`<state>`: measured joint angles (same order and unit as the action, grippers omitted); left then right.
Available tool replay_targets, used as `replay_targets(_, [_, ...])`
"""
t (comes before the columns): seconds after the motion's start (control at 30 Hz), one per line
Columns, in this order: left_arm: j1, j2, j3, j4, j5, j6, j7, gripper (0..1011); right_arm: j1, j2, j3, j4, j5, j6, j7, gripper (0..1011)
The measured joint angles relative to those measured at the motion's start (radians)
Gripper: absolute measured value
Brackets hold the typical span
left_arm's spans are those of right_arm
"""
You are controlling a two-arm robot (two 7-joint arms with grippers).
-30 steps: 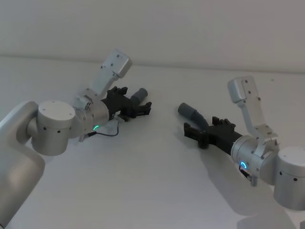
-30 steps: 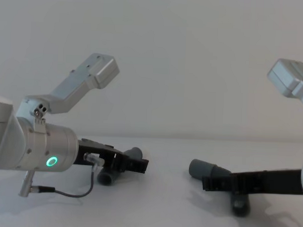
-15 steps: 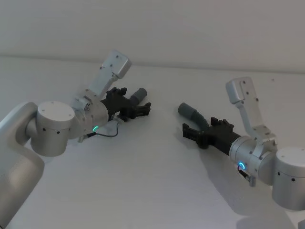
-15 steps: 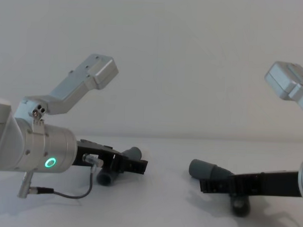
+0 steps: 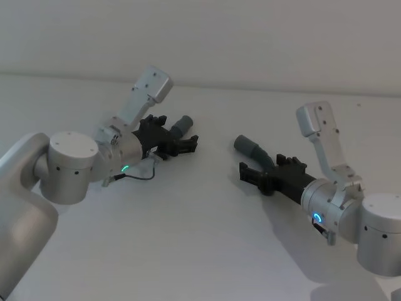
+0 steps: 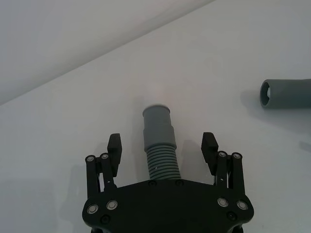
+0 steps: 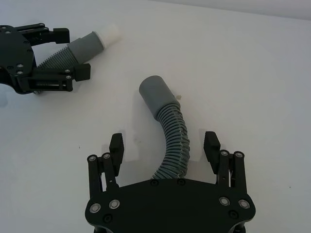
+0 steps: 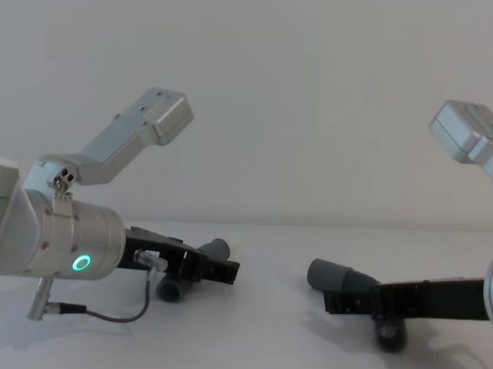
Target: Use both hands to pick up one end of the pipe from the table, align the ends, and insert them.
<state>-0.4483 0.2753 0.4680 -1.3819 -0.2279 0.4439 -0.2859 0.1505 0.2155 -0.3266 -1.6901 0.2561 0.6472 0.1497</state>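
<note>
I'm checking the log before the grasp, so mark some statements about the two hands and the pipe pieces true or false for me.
1. The left hand is open, with its fingers on either side of the shorter pipe piece. True.
2. The two pipe pieces are already plugged together. False: they lie apart, with bare table between their ends.
3. The right hand is shut on the longer pipe piece and holds it in the air. False: it is open, and the piece rests on the table between its fingers.
4. The shorter pipe piece ends in a white tip. True.
</note>
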Motion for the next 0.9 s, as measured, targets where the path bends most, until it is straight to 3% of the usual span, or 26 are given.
replay_targets(0.17, [-0.003, 0.000, 0.001, -0.001, 0.003, 0.008, -0.001, 1000, 0.000, 0.000, 0.000, 0.001, 0.000, 0.000, 0.000, 1002])
replay_targets(0.37, [-0.005, 0.001, 0.001, -0.001, 0.005, 0.013, -0.002, 968, 0.000, -0.001, 0.000, 0.001, -0.001, 0.000, 0.000, 878])
replay_targets(0.9, [-0.007, 0.002, 0.001, -0.001, 0.007, 0.021, -0.004, 532, 0.000, -0.001, 0.000, 0.001, -0.001, 0.000, 0.000, 385])
